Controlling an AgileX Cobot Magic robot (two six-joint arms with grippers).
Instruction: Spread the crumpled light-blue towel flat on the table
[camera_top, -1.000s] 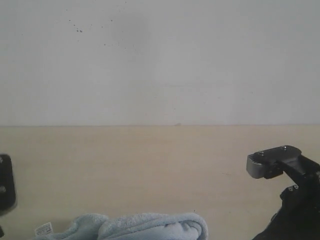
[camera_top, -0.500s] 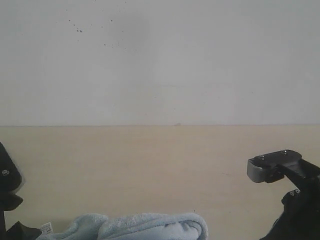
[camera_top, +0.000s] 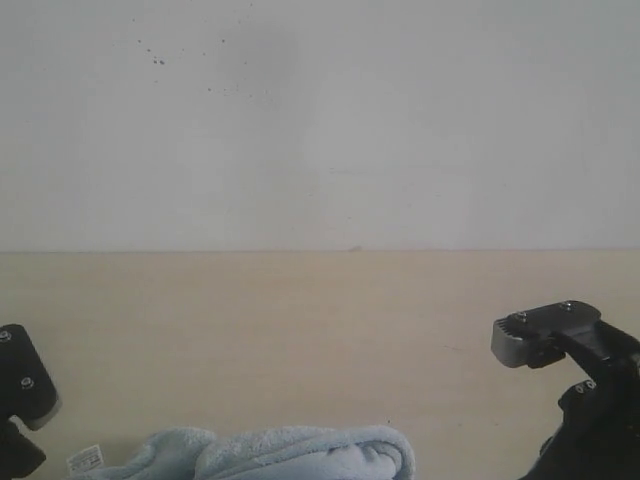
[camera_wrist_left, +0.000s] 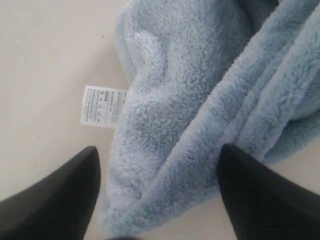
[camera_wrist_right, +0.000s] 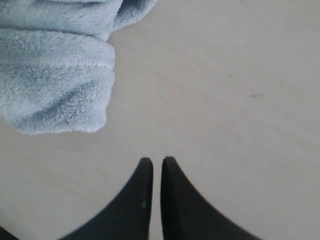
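1. On the left, the left gripper (camera_wrist_left: 159, 150) is partly open over one end of the towel (camera_wrist_left: 200, 100), holding nothing
2. In the middle, the towel lies bunched up at the near edge of the table (camera_top: 320, 330). It looks soft, light and floppy, so a corner by the white label (camera_wrist_left: 102, 106) is a good place to grab
3. On the right, the right gripper (camera_wrist_right: 156, 161) is almost shut and empty, above bare table

left end effector (camera_wrist_left: 159, 150), seemingly partly open
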